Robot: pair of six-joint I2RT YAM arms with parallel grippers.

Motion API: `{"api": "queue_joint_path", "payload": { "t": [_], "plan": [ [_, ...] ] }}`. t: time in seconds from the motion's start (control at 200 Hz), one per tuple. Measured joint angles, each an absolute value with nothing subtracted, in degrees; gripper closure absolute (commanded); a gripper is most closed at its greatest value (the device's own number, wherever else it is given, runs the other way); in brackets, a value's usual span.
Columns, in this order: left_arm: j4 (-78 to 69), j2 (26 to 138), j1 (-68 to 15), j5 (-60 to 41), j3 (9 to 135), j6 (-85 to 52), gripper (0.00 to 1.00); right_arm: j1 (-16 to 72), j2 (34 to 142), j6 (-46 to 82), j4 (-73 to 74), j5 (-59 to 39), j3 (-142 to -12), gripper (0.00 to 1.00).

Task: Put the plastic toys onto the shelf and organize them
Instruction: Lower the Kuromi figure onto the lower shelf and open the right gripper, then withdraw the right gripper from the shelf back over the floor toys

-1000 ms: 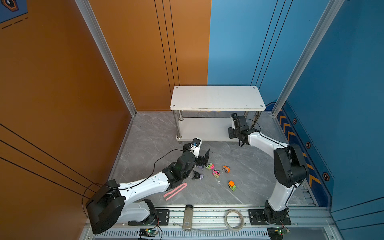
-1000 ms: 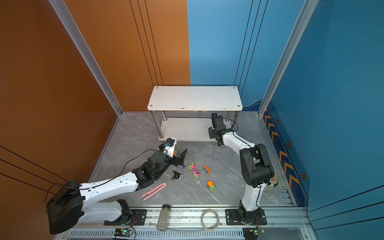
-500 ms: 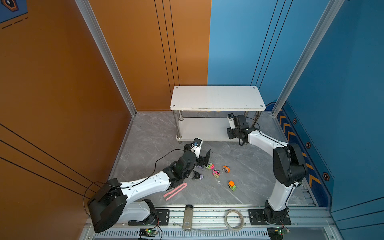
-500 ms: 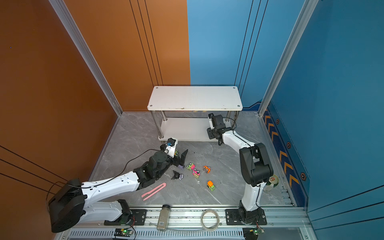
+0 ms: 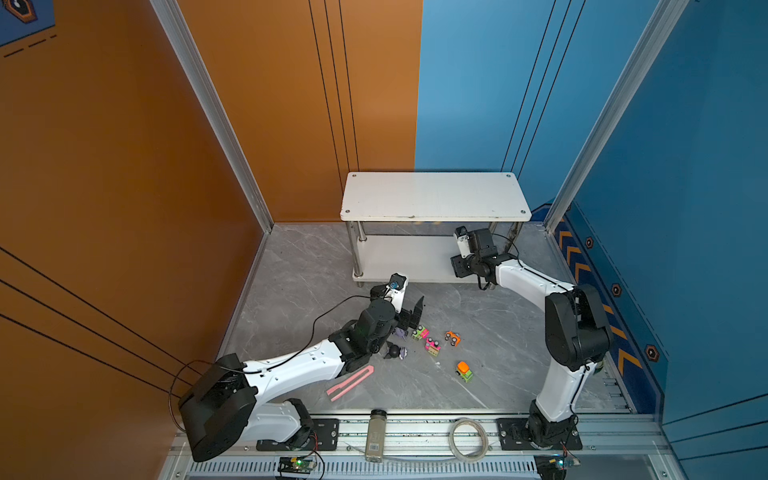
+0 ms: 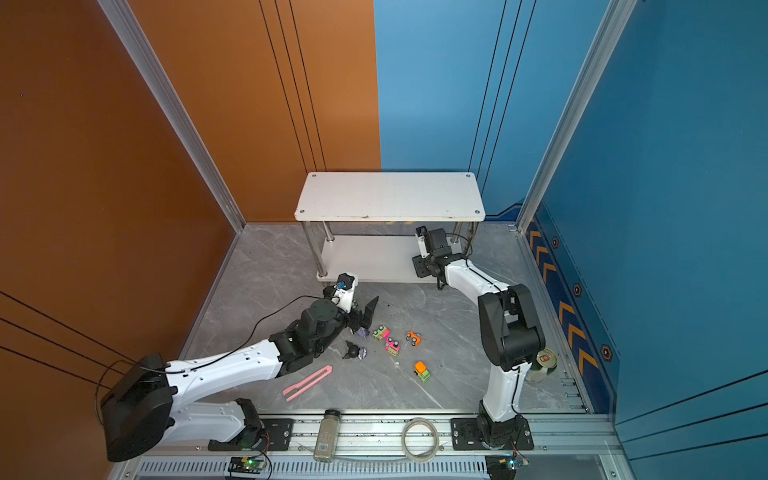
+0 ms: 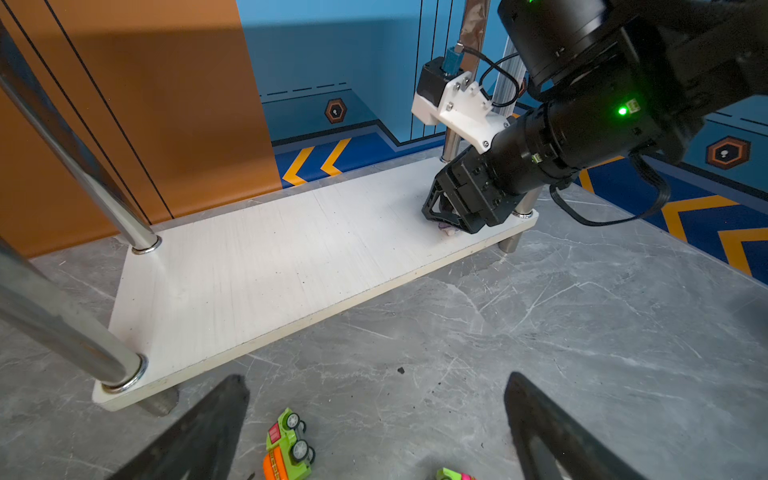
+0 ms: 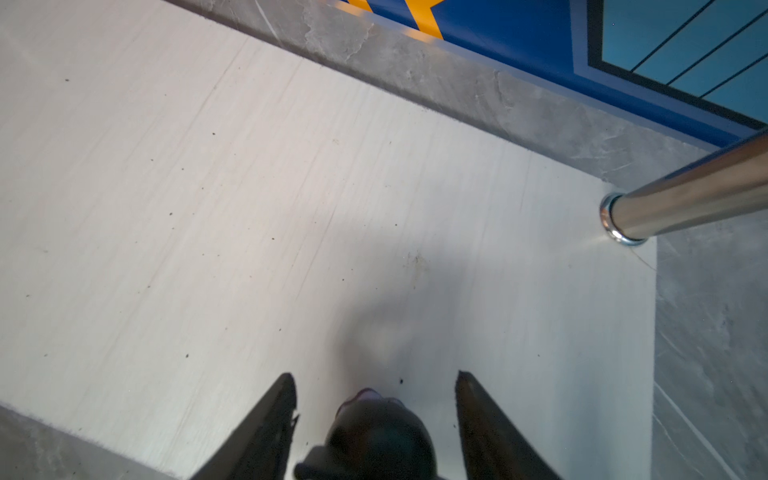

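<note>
On lower tier of shelf, three-o'clock end, one figurine between right gripper's parted jaws; at shelf's six o'clock, cars on floor by wide-spread left gripper, strip at their eight o'clock.

Left arm and right arm are both rocking white shells with chunky black joints. Black cables are looping off the wrists, a green light is glowing on the right one, and the left gripper is wearing black wedge fingers.
</note>
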State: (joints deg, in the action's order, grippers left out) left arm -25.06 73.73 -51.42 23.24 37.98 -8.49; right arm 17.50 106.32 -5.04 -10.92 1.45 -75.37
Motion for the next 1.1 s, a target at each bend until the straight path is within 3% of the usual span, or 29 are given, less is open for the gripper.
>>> {"api": "queue_joint_path", "payload": {
  "t": [0.3, 0.721, 0.926, 1.041, 1.076, 1.101],
  "plan": [
    [-24.1, 73.6, -52.0, 23.2, 38.1, -8.5, 0.02, 17.5, 104.1, -2.7, -10.8, 1.0, -72.7, 0.26],
    [-21.9, 68.7, -52.9, 23.9, 38.0, -8.5, 0.02, 18.1, 89.5, 3.3, -8.8, 0.6, -60.6, 0.24],
    [-15.9, 68.7, -52.9, 26.1, 37.2, -9.2, 0.02, 23.1, 81.8, 7.2, -9.9, 2.5, -52.2, 0.27],
    [-13.5, 68.5, -52.2, 27.0, 35.3, -10.9, 0.03, 28.4, 74.7, 9.9, -11.4, 4.6, -47.0, 0.39],
    [-12.9, 68.5, -51.7, 27.0, 34.8, -11.5, 0.05, 30.2, 72.5, 10.9, -12.0, 4.8, -46.0, 0.5],
    [-12.5, 68.5, -51.2, 27.0, 34.6, -12.1, 0.07, 31.3, 71.2, 10.9, -12.6, 4.8, -45.6, 0.68]
  ]
}}
